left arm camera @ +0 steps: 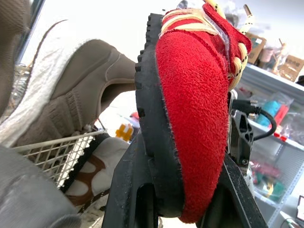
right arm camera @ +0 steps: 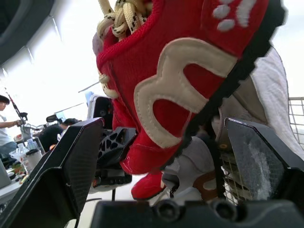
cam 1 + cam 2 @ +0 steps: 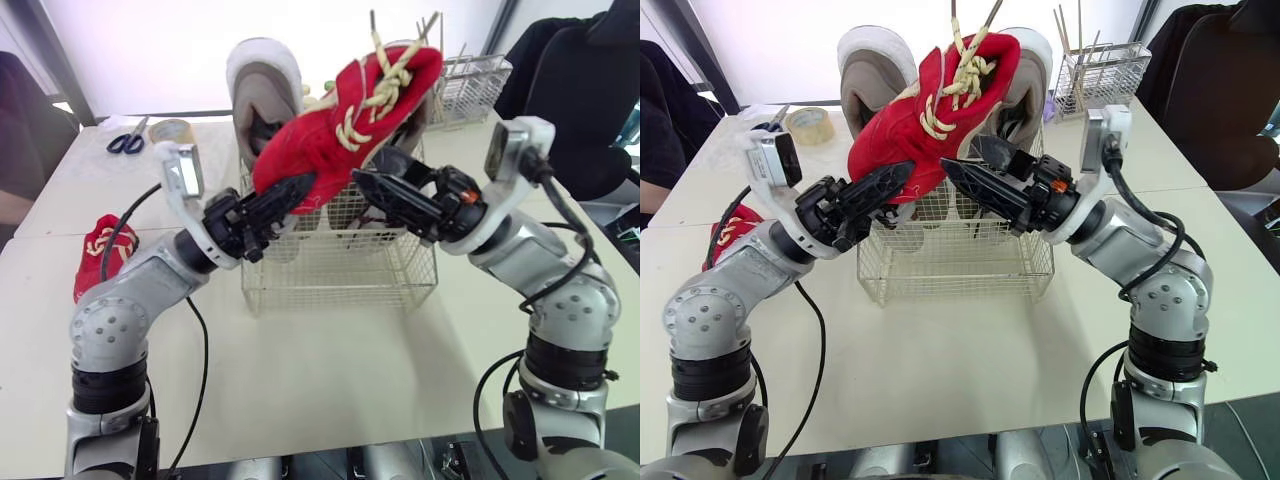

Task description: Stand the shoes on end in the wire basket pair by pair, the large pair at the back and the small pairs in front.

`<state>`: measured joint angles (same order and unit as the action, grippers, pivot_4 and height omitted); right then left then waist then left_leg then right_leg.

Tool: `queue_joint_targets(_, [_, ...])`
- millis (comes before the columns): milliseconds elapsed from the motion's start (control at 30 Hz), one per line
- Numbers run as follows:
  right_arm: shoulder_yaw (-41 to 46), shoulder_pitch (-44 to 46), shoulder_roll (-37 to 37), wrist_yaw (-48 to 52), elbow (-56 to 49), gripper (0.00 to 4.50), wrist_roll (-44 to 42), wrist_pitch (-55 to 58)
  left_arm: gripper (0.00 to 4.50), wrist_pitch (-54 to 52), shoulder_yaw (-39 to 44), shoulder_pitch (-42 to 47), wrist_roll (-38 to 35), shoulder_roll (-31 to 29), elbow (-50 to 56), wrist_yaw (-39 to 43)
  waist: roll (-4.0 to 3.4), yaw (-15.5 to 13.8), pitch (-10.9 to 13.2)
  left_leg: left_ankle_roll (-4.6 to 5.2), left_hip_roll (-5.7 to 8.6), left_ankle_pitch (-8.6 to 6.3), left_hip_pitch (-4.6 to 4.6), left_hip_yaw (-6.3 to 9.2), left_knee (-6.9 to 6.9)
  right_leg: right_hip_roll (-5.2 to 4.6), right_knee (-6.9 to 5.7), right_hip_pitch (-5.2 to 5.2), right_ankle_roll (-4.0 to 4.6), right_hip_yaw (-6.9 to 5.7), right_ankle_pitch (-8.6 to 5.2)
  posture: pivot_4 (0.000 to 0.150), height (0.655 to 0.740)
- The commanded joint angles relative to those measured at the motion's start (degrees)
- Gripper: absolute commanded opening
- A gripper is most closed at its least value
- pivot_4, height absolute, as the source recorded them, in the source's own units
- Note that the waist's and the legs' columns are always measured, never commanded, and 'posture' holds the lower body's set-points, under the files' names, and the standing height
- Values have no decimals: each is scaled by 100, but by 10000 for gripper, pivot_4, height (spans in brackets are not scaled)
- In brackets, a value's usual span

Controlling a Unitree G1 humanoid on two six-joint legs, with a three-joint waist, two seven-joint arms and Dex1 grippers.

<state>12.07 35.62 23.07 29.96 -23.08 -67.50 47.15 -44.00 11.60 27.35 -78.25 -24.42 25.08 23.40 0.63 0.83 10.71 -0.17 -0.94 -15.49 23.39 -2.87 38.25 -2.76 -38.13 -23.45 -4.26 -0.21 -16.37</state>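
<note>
Left gripper (image 3: 272,208): jaws clamped on the low end of the red shoe (image 3: 345,115). Right gripper (image 3: 368,186): jaws wide, straddling the shoe's side, not gripping. The shoe hangs tilted over the wire basket (image 3: 340,275), laces up, in front of the large grey pair (image 3: 262,90) standing at the back. Risk: with one narrow hold, the shoe may pivot or slip on lowering, snag its laces on the wire, or knock the grey pair.

A small shoe (image 3: 345,115) hangs above the basket (image 3: 340,285), large pair (image 3: 262,95) standing inside.
</note>
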Motion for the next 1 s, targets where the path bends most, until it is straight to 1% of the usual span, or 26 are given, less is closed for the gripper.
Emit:
queue_joint_targets(33, [-110, 339, -168, 4, -3, 44548, 14, -255, 2731, 105, -16, 76, -87, 50, 186, -42, 0, 3, 0, 0, -1, 0, 0, 0, 0, 0, -1, 0, 0, 0, 0, 1500, 7400])
queue_joint_targets(200, [-63, 480, -273, -56, 100, 44548, -159, -332, 2731, 116, -36, 54, -115, 81, 226, -115, 0, -19, 0, 0, 0, 0, 1, 2, 0, -1, 1, 1, 0, -1, 0, 1500, 7400])
queue_joint_targets(233, [-54, 499, -268, -64, 112, 42238, -177, -330, 2731, 117, -42, 44, -117, 89, 238, -133, 0, -18, 0, 0, 0, 0, 1, 2, 0, -2, 2, 1, 0, -1, 0, 1500, 7400])
queue_joint_targets(300, [-35, 516, -247, -67, 127, 36823, -207, -330, 2731, 120, -53, 18, -117, 99, 260, -160, 0, -14, 0, 0, 1, 0, 1, 2, 0, -3, 2, 1, 0, -1, 0, 1500, 7400])
queue_joint_targets(367, [14, 540, -243, -83, 153, 27887, -287, -343, 2731, 125, -56, -9, -123, 102, 276, -180, 0, -10, 0, 0, 0, 0, 1, 2, 0, -3, 2, 1, 0, -1, 0, 1500, 7400])
queue_joint_targets(433, [55, 568, -240, -99, 176, 17969, -349, -345, 2731, 127, -58, -21, -131, 100, 283, -197, 0, -9, 0, 0, 0, 0, 1, 2, -1, -2, 2, 1, 0, -1, 0, 1500, 7400])
queue_joint_targets(467, [69, 580, -236, -106, 181, 14063, -376, -345, 2731, 129, -60, -28, -134, 98, 289, -203, 0, -8, 0, 0, 0, 0, 1, 2, -1, -2, 2, 0, 0, -1, 0, 1500, 7400])
queue_joint_targets(500, [96, 616, -235, -122, 206, 8881, -422, -350, 2731, 131, -65, -40, -130, 91, 300, -207, 0, -6, 0, 0, 0, 0, 1, 3, -1, -2, 2, 0, 0, -1, 0, 1500, 7400])
queue_joint_targets(533, [99, 640, -215, -113, 214, 5479, -435, -346, 2731, 132, -74, -52, -115, 75, 312, -208, 0, -2, 0, 0, 0, 0, 1, 2, -1, -2, 2, 0, 0, -1, 0, 1500, 7400])
queue_joint_targets(567, [86, 659, -186, -102, 217, 2892, -423, -335, 2731, 136, -82, -62, -92, 56, 322, -208, 0, -2, 0, 0, 0, 0, 1, 2, -1, -2, 2, 0, 0, -1, 0, 1500, 7400])
queue_joint_targets(633, [35, 682, -111, -105, 213, 2544, -358, -301, 2731, 152, -97, -73, 11, -17, 343, -189, 0, -5, 0, 0, -1, 0, 1, 2, -2, -2, 2, 0, 0, -1, 0, 1500, 7400])
queue_joint_targets(700, [10, 693, -53, -101, 209, 2544, -336, -275, 13207, 160, -102, -78, 100, -85, 340, -210, 0, -5, 0, 0, -1, 0, 1, 2, -2, -2, 2, 0, 0, -1, 0, 1500, 7400])
queue_joint_targets(733, [16, 713, -8, -94, 211, 2544, -357, -247, 16648, 123, -74, -80, 64, -163, 316, -173, 0, -5, 0, 0, 0, 0, 1, 2, -2, -2, 3, 0, 0, -1, 0, 1500, 7400])
queue_joint_targets(767, [22, 734, 41, -82, 215, 2544, -377, -220, 21603, 93, -39, -83, 15, -235, 298, -142, 0, -5, 0, 0, 0, 0, 1, 2, -2, -2, 2, 0, 0, -1, 0, 1500, 7400])
queue_joint_targets(867, [29, 822, 312, 56, 268, 2544, -375, -99, 36245, 55, 121, -78, -12, -529, 311, -89, 0, -5, 1, 1, 0, 0, 2, 2, -2, -2, 3, -1, 1, -1, 0, 1500, 7400])
queue_joint_targets(900, [22, 854, 437, 140, 298, 2544, -332, -60, 41820, 37, 190, -83, -55, -641, 332, -65, 0, -5, 1, 1, -1, 0, 1, 2, -3, -2, 4, -1, 1, -1, 0, 1500, 7400])
queue_joint_targets(933, [16, 883, 550, 218, 331, 2544, -288, -31, 44417, 22, 249, -93, -122, -741, 350, -40, 0, -5, 1, 1, -1, -1, 1, 2, -3, -2, 4, -1, 1, -1, -1, 1500, 7400])
queue_joint_targets(1000, [-25, 942, 877, 481, 400, 2544, -119, 31, 44417, -36, 369, -133, -241, -983, 383, 35, 0, -5, 1, 1, -1, -1, 0, 2, -3, -2, 4, 0, 1, -1, -1, 1500, 7400])
